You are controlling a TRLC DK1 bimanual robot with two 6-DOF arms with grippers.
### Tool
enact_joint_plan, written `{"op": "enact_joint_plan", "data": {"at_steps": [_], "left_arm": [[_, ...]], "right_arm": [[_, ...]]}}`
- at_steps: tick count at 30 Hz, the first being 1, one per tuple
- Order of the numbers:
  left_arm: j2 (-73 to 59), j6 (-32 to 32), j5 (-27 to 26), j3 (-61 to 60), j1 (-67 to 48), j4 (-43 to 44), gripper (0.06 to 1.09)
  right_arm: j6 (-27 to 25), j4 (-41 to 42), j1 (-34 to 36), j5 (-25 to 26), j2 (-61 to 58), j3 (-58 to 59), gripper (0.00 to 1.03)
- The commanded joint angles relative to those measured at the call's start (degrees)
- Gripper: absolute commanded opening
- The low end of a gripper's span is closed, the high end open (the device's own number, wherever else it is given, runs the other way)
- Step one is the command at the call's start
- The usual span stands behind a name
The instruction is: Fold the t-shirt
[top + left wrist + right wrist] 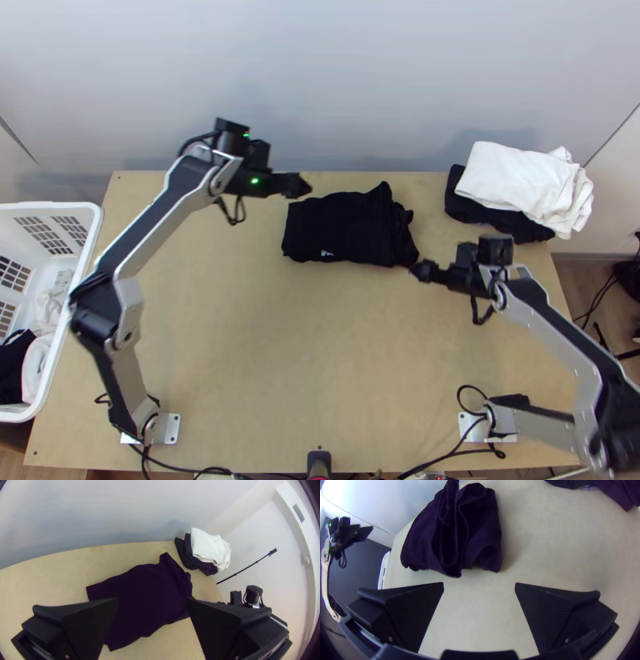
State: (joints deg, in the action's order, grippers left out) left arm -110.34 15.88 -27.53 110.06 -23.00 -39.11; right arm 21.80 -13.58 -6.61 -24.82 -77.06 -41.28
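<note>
The black t-shirt (pixel 344 228) lies folded into a compact bundle near the table's far edge, its right end bunched and uneven. Off its upper left corner is my left gripper (pixel 302 186); my right gripper (pixel 416 270) is by its lower right corner. In the left wrist view the left gripper (pixel 151 603) stands open, with the shirt (pixel 146 596) beyond its fingers. The right wrist view has the right gripper (pixel 479 586) open too, nothing between its fingers, and the layered folds of the shirt's bunched end (pixel 453 533) in front of it.
At the table's far right corner lies a stack with white cloth (pixel 520 184) on top of dark cloth (pixel 472 210). A white basket (pixel 84 264) holding clothes stands at the left edge. Bare wood of the table (pixel 304 344) stretches between the arms' bases.
</note>
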Motion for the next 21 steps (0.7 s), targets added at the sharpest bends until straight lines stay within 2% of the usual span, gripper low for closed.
{"op": "enact_joint_plan", "data": {"at_steps": [1, 6, 9, 14, 21], "left_arm": [[10.4, -3.8, 0.9, -8.3, 3.2, -2.9, 1.04], [14.7, -3.9, 1.6, -10.9, 5.4, -7.1, 1.04], [20.0, -5.5, 4.9, -16.3, 4.0, -5.3, 1.04], [23.2, -5.8, 6.3, -19.4, 2.4, -5.2, 1.04], [23.9, -4.8, 8.4, -21.2, 1.4, -4.3, 1.04]], "right_arm": [[2.0, 6.2, 2.3, -1.2, -14.7, -7.3, 0.99], [2.9, 6.3, 1.9, -3.0, -21.8, -13.7, 0.99], [4.2, 6.9, 1.1, -4.2, -24.8, -16.8, 0.99], [6.9, 7.1, 0.1, -7.4, -28.1, -21.2, 0.99], [8.4, 8.0, -3.8, -8.1, -31.7, -23.9, 0.99]]}}
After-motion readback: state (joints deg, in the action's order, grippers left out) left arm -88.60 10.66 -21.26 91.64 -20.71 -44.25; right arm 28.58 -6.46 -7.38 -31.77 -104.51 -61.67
